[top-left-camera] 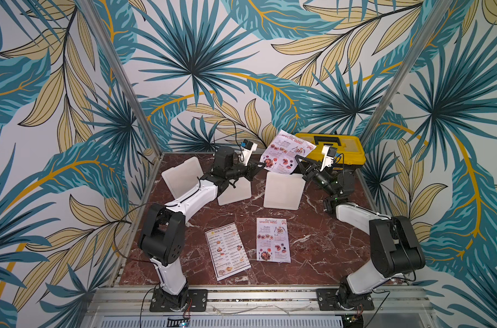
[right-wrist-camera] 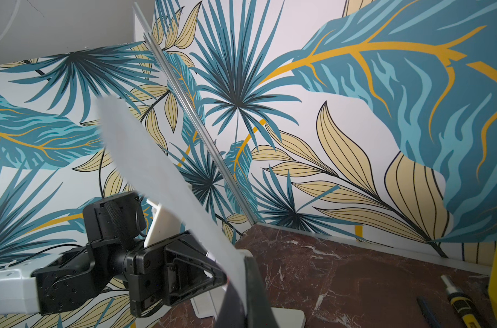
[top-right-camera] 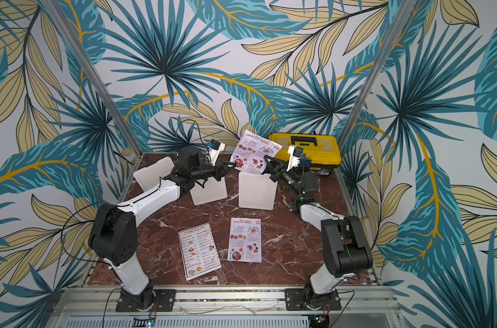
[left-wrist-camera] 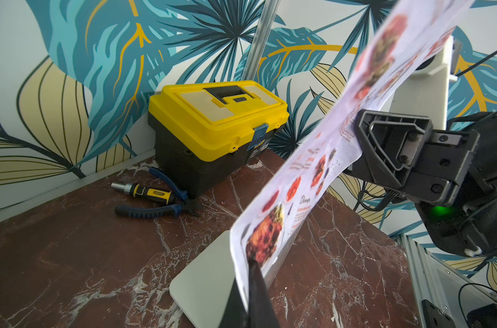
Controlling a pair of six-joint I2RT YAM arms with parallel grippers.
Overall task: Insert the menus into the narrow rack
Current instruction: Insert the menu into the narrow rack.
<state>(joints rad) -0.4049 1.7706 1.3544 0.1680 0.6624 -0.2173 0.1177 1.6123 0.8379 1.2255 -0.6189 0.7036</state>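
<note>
One "SPECIAL MENU" sheet stands tilted in the air at the back, its lower edge at the top of a white rack. My left gripper is shut on the sheet's near lower edge. My right gripper is shut on its opposite edge. In the wrist views the menu runs between both sets of jaws, above the rack. Two more menus lie flat at the front: the white "DIM SUM INN" and a second "SPECIAL MENU".
A yellow and black toolbox sits at the back right corner, with a screwdriver and pliers beside it. Two other white panels stand at the back left, under my left arm. Walls enclose the marble table.
</note>
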